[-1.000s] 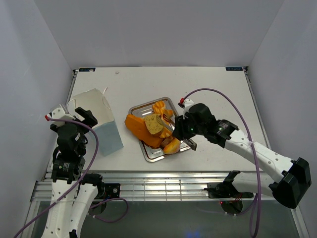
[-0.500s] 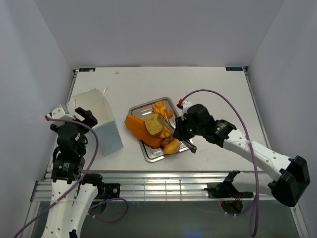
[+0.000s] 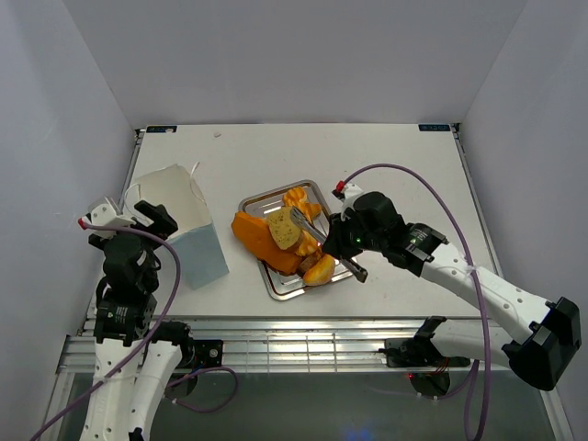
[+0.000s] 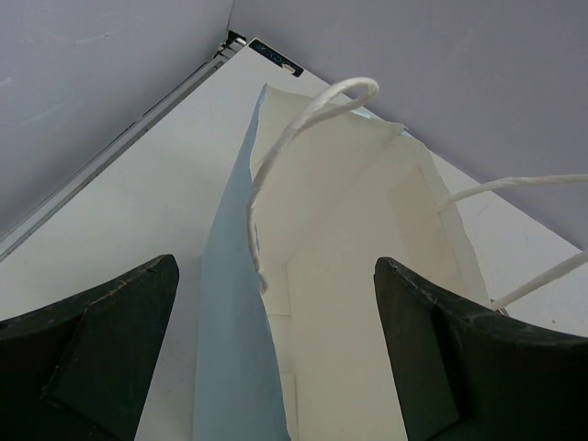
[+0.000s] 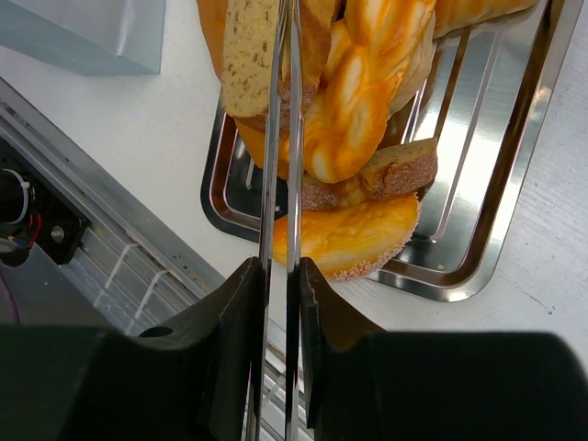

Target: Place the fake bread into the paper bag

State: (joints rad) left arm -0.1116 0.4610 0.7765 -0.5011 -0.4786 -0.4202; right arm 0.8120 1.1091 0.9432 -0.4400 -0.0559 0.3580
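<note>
Top external view: your right hand is reaching over the silver tray, the metal tongs it holds pressed nearly together at the tan seeded slice atop the fake bread. Whether it is pinching the slice is unclear. The paper bag is standing left of the tray, nearer your left hand. Only the left wrist view is showing that hand spread, the bag's open mouth between its fingers. Only the right wrist view is showing the tongs' arms running over the slice.

Top: we look down from behind on the whole bench.
Left wrist: we face the paper bag closely.
Right wrist: close above the tray; top shares both.
</note>
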